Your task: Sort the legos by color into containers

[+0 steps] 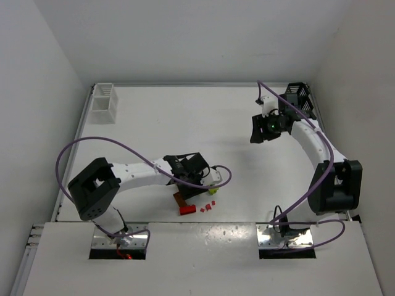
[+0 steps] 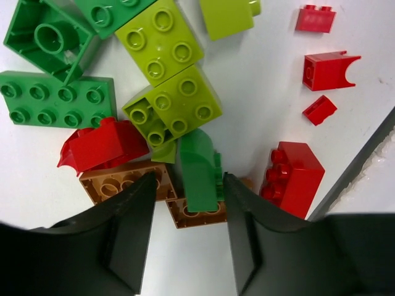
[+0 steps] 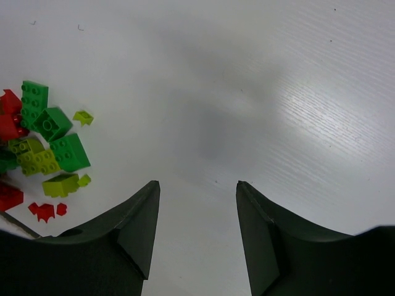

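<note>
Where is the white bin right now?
In the top view, the white bin stands in the far left corner of the table, across from the black bin at far right and well away from the lego pile.

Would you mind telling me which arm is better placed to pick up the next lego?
Left. The left hand is open over the pile, a dark green brick between its jaws. The right hand hangs open near the black bin, far from it.

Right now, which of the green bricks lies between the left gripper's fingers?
The dark green curved brick, in the left gripper's open gap. The other dark green bricks lie at the upper left.
</note>
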